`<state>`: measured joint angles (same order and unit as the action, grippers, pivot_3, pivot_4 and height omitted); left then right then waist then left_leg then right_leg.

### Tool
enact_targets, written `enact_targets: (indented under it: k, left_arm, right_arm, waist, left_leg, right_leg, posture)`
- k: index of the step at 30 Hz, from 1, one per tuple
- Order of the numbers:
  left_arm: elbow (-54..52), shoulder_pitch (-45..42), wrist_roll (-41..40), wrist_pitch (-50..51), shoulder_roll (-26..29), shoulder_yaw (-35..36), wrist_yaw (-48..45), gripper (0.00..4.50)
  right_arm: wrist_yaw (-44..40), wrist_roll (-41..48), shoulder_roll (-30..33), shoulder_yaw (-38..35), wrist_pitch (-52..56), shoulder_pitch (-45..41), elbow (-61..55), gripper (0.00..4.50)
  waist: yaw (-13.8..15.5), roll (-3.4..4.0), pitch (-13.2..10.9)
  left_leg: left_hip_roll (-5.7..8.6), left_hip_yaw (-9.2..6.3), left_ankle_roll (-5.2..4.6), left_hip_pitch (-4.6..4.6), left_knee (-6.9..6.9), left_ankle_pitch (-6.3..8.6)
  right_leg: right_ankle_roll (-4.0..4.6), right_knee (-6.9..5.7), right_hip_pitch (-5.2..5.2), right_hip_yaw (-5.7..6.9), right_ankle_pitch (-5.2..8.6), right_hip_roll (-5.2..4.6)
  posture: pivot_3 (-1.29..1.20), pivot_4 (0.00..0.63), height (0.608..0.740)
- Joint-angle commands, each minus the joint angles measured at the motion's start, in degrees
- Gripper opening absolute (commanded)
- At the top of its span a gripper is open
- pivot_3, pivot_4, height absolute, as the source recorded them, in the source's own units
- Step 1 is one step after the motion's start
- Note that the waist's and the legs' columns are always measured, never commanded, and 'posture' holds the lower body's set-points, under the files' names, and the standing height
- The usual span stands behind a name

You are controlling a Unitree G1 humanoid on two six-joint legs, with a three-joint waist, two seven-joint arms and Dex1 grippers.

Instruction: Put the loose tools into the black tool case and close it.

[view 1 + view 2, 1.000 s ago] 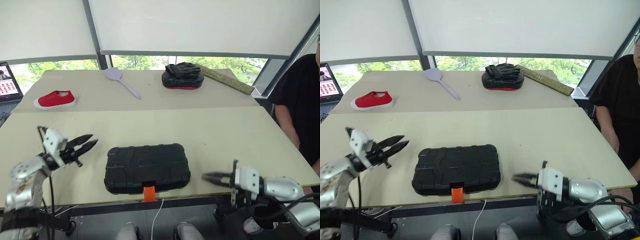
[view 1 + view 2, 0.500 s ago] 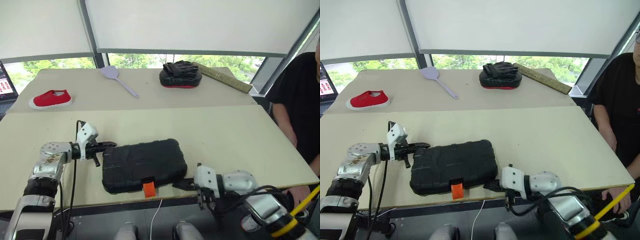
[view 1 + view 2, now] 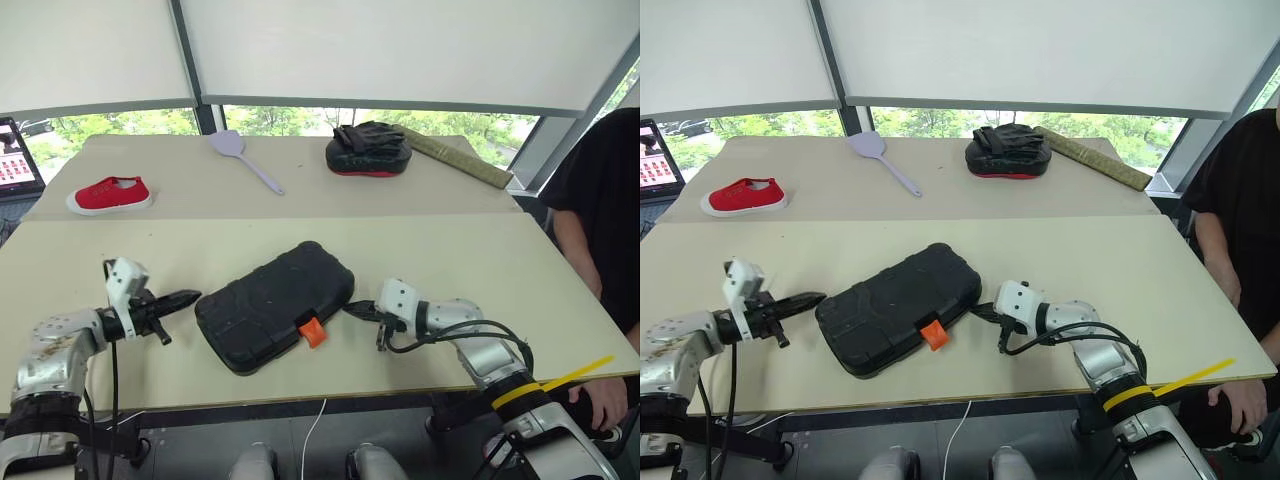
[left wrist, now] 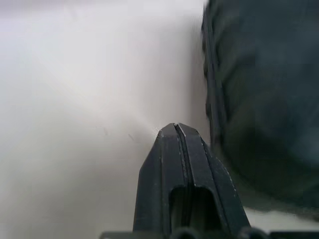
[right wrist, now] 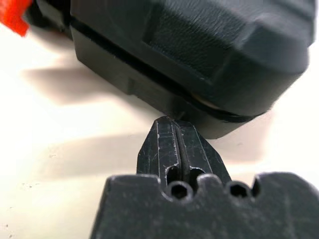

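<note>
The black tool case point(image 3: 275, 305) lies shut and slanted near the front of the table, its orange latch point(image 3: 312, 332) facing the front edge. My left gripper point(image 3: 190, 297) is shut, its tip just off the case's left end; in the left wrist view its closed fingers point(image 4: 174, 144) point past the case's edge point(image 4: 259, 89). My right gripper point(image 3: 353, 311) is shut with its tip against the case's right end; in the right wrist view the tip point(image 5: 172, 127) meets the lower shell point(image 5: 199, 45). The loose tools are out of view.
On the far table lie a red shoe point(image 3: 110, 195), a lilac spatula point(image 3: 240, 155), a black-and-red mitt point(image 3: 367, 150) and a long greenish block point(image 3: 455, 158). A laptop point(image 3: 18, 160) stands at the far left. A person in black point(image 3: 600, 200) sits at the right edge.
The case has swung round, its right end going away from me and its latch side turning rightwards. My right gripper moved forward to that end. My left gripper shut, touched the left end, then backed off.
</note>
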<state>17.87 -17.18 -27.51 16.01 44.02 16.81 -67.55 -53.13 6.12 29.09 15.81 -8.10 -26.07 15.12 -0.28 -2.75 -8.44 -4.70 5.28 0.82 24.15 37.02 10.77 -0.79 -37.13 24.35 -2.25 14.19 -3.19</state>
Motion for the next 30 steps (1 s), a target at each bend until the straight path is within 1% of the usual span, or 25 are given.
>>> enact_targets:
  k: [1,2,5,7,9,12,13,16,19,21,30]
  left_arm:
    - [-10.44,-1.72,-4.05,4.5,1.63,-1.68,-2.87,0.03]
    - [-12.46,-2.15,-4.46,5.62,1.42,-2.73,-2.77,0.03]
    - [-17.74,-4.93,-2.67,8.43,-1.4,-9.17,-0.58,0.03]
    - [-18.93,-6.64,-0.29,9.48,-3.54,-13.19,1.84,0.03]
    - [-17.84,-7.45,3.47,10.07,-5.4,-17.67,4.23,0.03]
    - [-15.91,-4.75,11.6,11.46,-3.98,-26.62,5.55,0.03]
    - [-15.27,-3.67,13.41,10.95,-3.51,-28.23,5.65,0.03]
    - [-14.81,-1.62,13.36,10.75,-3.89,-28.16,6.55,0.03]
    - [-15.09,-1.03,12.34,10.77,-4.22,-27.43,6.83,0.03]
    - [-14.81,-0.98,12.64,10.1,-4.06,-27.5,6.72,0.03]
    - [-13.1,-0.76,12.82,7.7,-3.64,-26.61,6.08,0.03]
  right_arm:
    - [-5.22,6.93,2.28,-4.25,0.66,4.6,-6.81,0.0]
    - [-5.76,7.89,2.63,-4.73,1.66,5.71,-8.32,0.0]
    - [-6.85,10.64,3.07,-5.5,3.74,9.13,-14.31,0.0]
    - [-6.86,12.19,2.59,-5.71,5.46,10.25,-17.57,0.0]
    - [-6.53,12.98,1.83,-4.93,7.63,10.61,-20.65,0.0]
    - [-6.52,12.06,0.7,-2.15,10.31,10.47,-23.62,0.0]
    - [-6.32,11.31,0.17,-1.47,10.57,10.23,-23.63,0.0]
    - [-6.2,8.45,-0.88,0.53,10.12,9.28,-22.02,0.0]
    - [-6.26,6.66,-1.94,1.98,9.39,8.26,-19.91,0.0]
    - [-6.1,5.17,-2.69,3.03,9.11,7.56,-18.38,0.0]
    - [-3.3,0.51,-6.98,4.04,7.84,3.58,-9.22,0.0]
  waist:
    - [0.22,0.0,0.0]
    - [0.37,0.0,0.0]
    - [0.55,0.02,-0.01]
    - [0.57,0.03,-0.01]
    - [0.21,0.03,-0.01]
    - [-0.5,0.03,0.01]
    - [-0.46,0.1,0.09]
    - [-0.46,0.68,0.69]
    - [-0.51,0.78,0.81]
    - [-0.5,0.82,0.9]
    - [-0.5,0.87,1.11]
  left_leg:
    - [0.0,-0.01,0.0,0.02,0.0,0.0]
    - [0.0,-0.02,0.0,0.02,-0.01,0.0]
    - [0.03,-0.02,0.0,0.0,-0.01,0.0]
    - [0.04,-0.02,0.0,-0.03,0.0,0.0]
    - [0.04,-0.03,0.01,-0.08,0.02,-0.01]
    - [0.02,-0.07,0.01,-0.15,0.0,-0.01]
    - [0.02,-0.11,0.01,-0.17,-0.02,-0.01]
    - [0.05,-0.05,0.0,-0.54,-0.11,0.01]
    - [0.05,-0.03,0.01,-1.05,-0.13,0.02]
    - [0.04,-0.04,0.03,-1.44,-0.17,0.03]
    - [0.06,-0.02,0.03,-1.48,-0.23,0.03]
  right_leg:
    - [0.0,0.0,0.01,0.0,0.0,0.0]
    - [-0.01,0.02,-0.02,0.02,0.01,0.0]
    - [-0.02,0.0,-0.04,0.01,0.01,-0.01]
    - [-0.03,0.0,-0.06,-0.02,0.01,0.01]
    - [-0.03,-0.02,-0.08,-0.05,0.0,0.04]
    - [-0.03,-0.04,-0.09,-0.11,0.0,0.13]
    - [-0.01,-0.05,-0.1,-0.13,0.01,0.15]
    - [-0.01,0.0,-0.41,-0.17,0.06,0.1]
    - [-0.34,0.0,-0.87,-0.17,0.32,0.08]
    - [-0.04,0.02,-1.2,-0.16,0.56,0.07]
    - [0.05,0.01,-1.22,-0.18,0.6,0.04]
  posture:
    - [0.0,0.15,0.74]
    - [0.0,0.15,0.74]
    - [0.0,0.15,0.74]
    - [0.0,0.15,0.74]
    - [0.0,0.15,0.74]
    - [0.0,0.15,0.74]
    - [0.0,0.15,0.74]
    - [0.0,0.15,0.74]
    - [0.0,0.15,0.74]
    - [0.0,0.15,0.74]
    - [0.0,0.15,0.74]
